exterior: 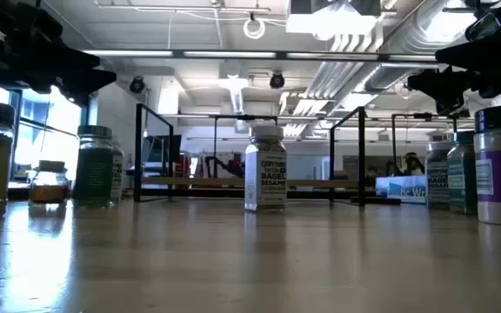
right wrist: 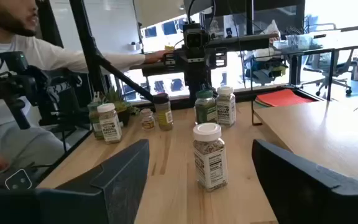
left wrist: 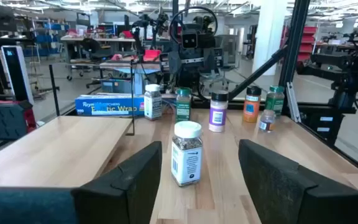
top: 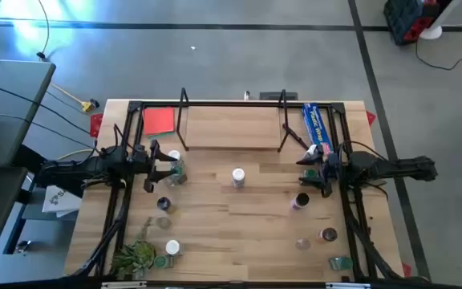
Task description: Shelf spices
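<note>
While both dark claws, left claw [top: 171, 164] and right claw [top: 305, 170], hang open and empty at the light wooden table's [top: 239, 233] sides, a white-capped spice jar [top: 237, 177] stands midway between them, near the black-wire shelf [top: 231, 128].

The high view looks straight down on the whole light wooden table [top: 239, 217]. The low view sits at tabletop level, facing the black wire shelf [exterior: 250, 156]. Each wrist view looks level across the table towards the opposite arm, and both frame the same white-capped seasoning jar [left wrist: 186, 153] [right wrist: 209, 155] at mid-table, close ahead
</note>
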